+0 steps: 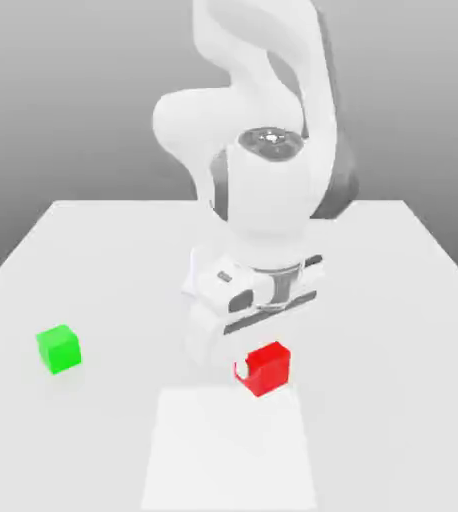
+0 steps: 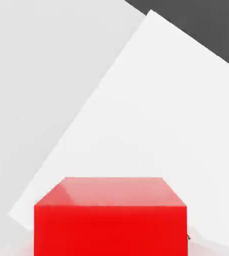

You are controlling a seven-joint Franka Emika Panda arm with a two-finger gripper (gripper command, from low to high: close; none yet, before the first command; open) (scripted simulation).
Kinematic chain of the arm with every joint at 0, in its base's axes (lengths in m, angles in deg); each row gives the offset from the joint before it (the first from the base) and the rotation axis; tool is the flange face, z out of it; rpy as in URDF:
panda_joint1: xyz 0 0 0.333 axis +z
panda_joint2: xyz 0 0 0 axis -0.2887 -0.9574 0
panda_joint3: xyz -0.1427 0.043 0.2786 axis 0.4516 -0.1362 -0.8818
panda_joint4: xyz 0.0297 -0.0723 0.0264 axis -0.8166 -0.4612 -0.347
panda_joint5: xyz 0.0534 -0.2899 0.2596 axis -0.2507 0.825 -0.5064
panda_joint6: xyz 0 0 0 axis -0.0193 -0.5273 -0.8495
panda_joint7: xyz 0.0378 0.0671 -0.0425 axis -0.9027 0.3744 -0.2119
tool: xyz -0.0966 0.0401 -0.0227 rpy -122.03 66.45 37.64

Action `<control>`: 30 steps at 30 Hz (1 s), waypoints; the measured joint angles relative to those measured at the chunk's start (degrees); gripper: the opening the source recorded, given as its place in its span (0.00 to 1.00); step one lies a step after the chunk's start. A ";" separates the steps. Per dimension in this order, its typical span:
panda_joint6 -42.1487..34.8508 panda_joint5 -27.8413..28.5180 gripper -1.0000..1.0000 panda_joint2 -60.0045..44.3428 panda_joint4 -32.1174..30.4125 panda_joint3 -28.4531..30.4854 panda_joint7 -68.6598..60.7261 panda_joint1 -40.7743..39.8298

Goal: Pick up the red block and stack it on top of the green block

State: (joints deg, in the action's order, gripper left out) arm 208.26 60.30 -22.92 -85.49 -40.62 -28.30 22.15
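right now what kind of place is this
Likely a simulated tabletop test bench: a plain white table, a bare grey backdrop, and just two cubes, the red block and the green block.

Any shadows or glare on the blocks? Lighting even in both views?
Exterior view: flat, soft light; no visible shadow under the green block, no glare on the red block. Hand view: red block has a paler top face and a saturated front; no hard shadows.
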 joint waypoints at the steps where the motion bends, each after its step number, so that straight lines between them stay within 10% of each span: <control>1: -0.51 0.81 0.00 0.73 -0.06 1.35 -2.17 -1.21; 18: -6.31 13.27 0.00 8.81 -1.78 27.49 -40.57 -23.71; 30: 1.70 4.95 0.00 0.88 -1.83 32.11 -49.04 -20.07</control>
State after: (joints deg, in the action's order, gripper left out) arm 209.96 65.25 -22.03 -87.32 -8.51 -77.34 2.08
